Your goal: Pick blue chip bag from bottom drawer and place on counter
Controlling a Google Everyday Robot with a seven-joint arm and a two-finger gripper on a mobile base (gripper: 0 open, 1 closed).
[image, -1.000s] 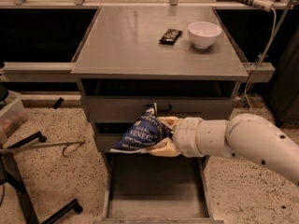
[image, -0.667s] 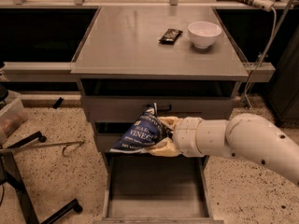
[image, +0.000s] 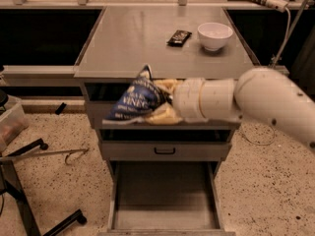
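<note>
My gripper (image: 165,101) is shut on the blue chip bag (image: 137,100), a crinkly navy bag with white lettering. It holds the bag in the air in front of the cabinet, level with the counter's front edge. The white arm reaches in from the right. The counter (image: 133,38) is the flat grey top of the cabinet. The bottom drawer (image: 165,195) is pulled out below, and its grey floor shows bare.
A white bowl (image: 214,35) and a small flat dark packet (image: 179,37) sit at the back right of the counter. A drawer with a black handle (image: 164,151) is shut above the bottom drawer. A black stand (image: 29,200) and a bin (image: 11,122) are at the left.
The gripper has lifted the blue chip bag from in front of the middle drawers up to the height of the counter's front edge.
</note>
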